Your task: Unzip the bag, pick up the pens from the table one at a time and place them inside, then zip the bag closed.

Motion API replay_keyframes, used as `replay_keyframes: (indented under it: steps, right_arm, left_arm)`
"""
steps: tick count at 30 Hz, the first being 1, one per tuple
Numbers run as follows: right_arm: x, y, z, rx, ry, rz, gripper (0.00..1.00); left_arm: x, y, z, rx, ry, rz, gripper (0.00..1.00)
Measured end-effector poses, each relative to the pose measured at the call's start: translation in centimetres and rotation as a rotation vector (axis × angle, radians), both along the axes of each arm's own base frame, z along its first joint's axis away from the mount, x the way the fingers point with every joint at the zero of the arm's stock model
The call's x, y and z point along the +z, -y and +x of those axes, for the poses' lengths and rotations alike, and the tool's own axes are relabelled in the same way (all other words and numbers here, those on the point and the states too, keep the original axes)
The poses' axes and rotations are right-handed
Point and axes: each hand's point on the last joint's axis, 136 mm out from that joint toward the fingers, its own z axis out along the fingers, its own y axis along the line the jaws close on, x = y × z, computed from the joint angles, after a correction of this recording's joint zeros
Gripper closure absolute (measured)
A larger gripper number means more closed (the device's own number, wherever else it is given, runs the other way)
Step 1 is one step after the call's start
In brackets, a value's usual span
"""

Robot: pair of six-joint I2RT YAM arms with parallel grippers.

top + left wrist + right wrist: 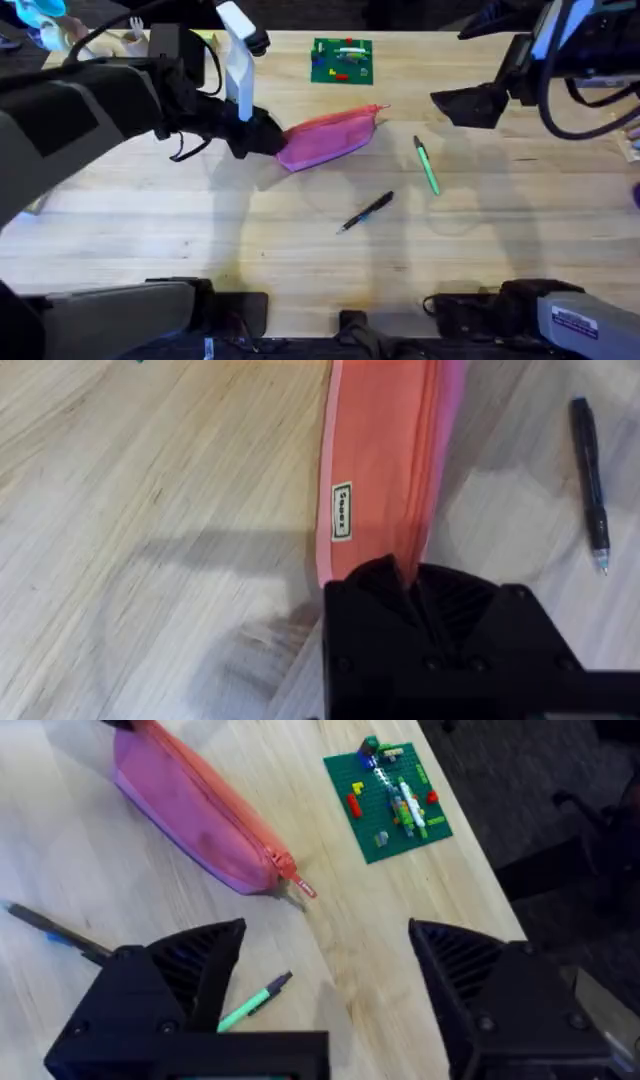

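The soft pink fabric pencil pouch point(328, 138) lies at a slant on the light wooden butcher-block table point(200, 230), toward its far middle, with its zipper closed and the small pink pull point(304, 889) at the end pointing toward the right arm. The left gripper point(262, 135) is clamped on the pouch's opposite end; in the left wrist view its black fingers point(400, 590) pinch the fabric just past a small white label point(342, 511). The right gripper point(470, 104) hangs above the table with its jaws spread wide and nothing between them, well apart from the pouch. The slim light green pen point(427, 165) lies just to the right of the pouch, and the black pen with a clip point(366, 212) lies nearer the arms' bases, both on bare wood. A green board with small coloured parts point(342, 61) sits at the table's far edge, beyond the pouch
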Motion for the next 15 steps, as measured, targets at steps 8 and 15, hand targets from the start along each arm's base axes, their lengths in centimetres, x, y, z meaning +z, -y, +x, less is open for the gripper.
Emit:
replay_keyframes:
  steps: [8,15]
  right_arm:
    - [-1.9,0.0,0.8,0.072,0.004,-0.064,0.004]
    - [-3.3,0.0,1.4,0.108,-0.007,-0.092,0.004]
  left_arm:
    - [0.0,0.0,0.0,0.0,0.0,0.0,0.958]
    - [0.0,0.0,0.0,0.0,0.0,0.0,0.958]
